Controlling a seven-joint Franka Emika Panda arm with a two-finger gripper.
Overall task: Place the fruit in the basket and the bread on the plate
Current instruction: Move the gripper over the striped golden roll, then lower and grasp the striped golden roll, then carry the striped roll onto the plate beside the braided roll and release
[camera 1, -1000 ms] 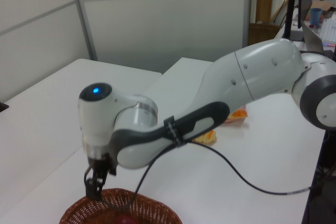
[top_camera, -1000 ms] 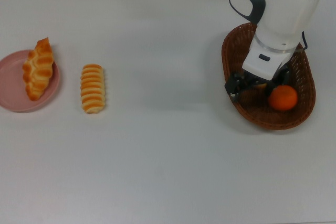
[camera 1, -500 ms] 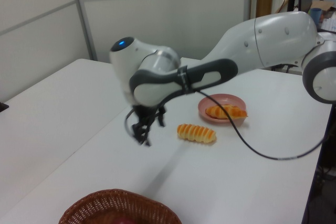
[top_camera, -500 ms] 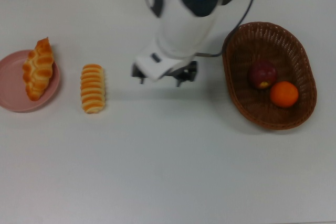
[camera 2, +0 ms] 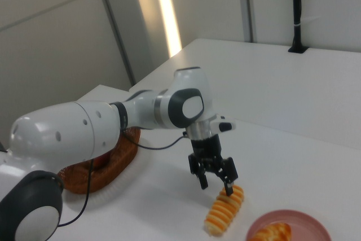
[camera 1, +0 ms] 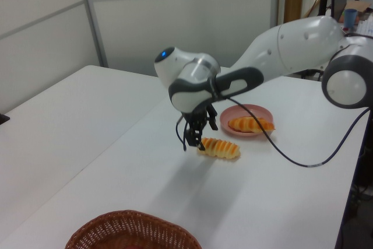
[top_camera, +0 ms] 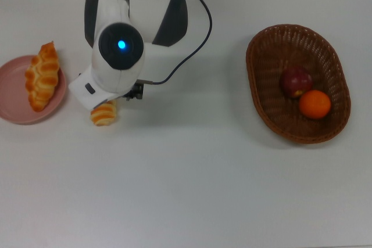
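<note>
Ridged golden roll with orange-and-pale stripes (camera 2: 224, 211) low and centre in the right view, lying on the white surface (top_camera: 192, 178) just beside the round pink plate (top_camera: 13, 94) bearing the knobbly braided pastry (top_camera: 42, 76). Directly above, black two-finger gripper (camera 2: 216, 178), spread apart, holding nothing. Far right of the top view: dark red apple (top_camera: 295, 81) and bright orange (top_camera: 315, 104) inside the oval brown wicker basket (top_camera: 263, 100).

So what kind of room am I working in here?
Probably an office or lab: a long white table, grey partition wall panels, and shelving with clutter at the left view's far right.
</note>
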